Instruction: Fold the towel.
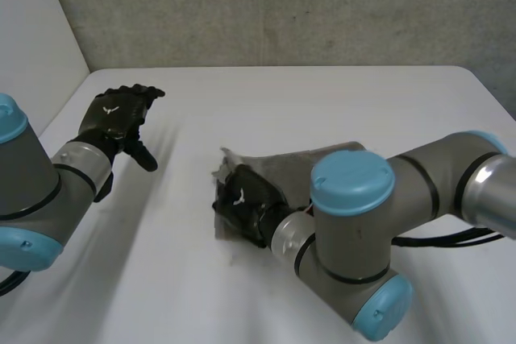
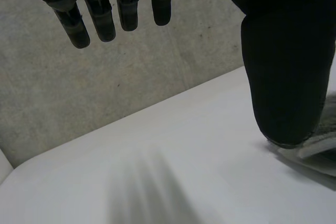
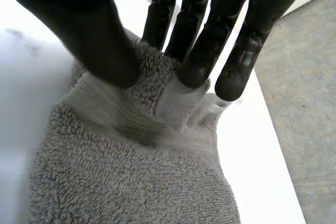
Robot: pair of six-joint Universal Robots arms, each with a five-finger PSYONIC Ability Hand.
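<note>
White table (image 1: 322, 102) surface, backed by a grey speckled wall (image 1: 282, 6) on the far side and a plain pale wall to my left.

Item 1, towel (image 1: 298, 165): grey terry cloth, lying partly on the table in front of my right arm, towards the middle of the table. It is bunched rather than flat, with part of it hidden under my right forearm in the head view.

Item 2, right hand (image 1: 246, 203): it holds up the towel's end nearest the middle of the table. In the right wrist view my thumb (image 3: 89, 24) and fingers (image 3: 199, 51) hold the cloth up off the table, and the towel's woven hem band is gathered up between them. The fingers are nearly straight, closing against the thumb, so the hand has the towel in a pinch at its hem. This appears to be close to a corner, though the bunching keeps me from confirming which one.

Item 3, left hand (image 1: 121, 114): raised over the left side of the table, well apart from the towel. Fingers are extended and relaxed, the thumb spread away from them, and nothing is held. In the left wrist view a small part of the towel lies just beyond my thumb tip, on the table.
</note>
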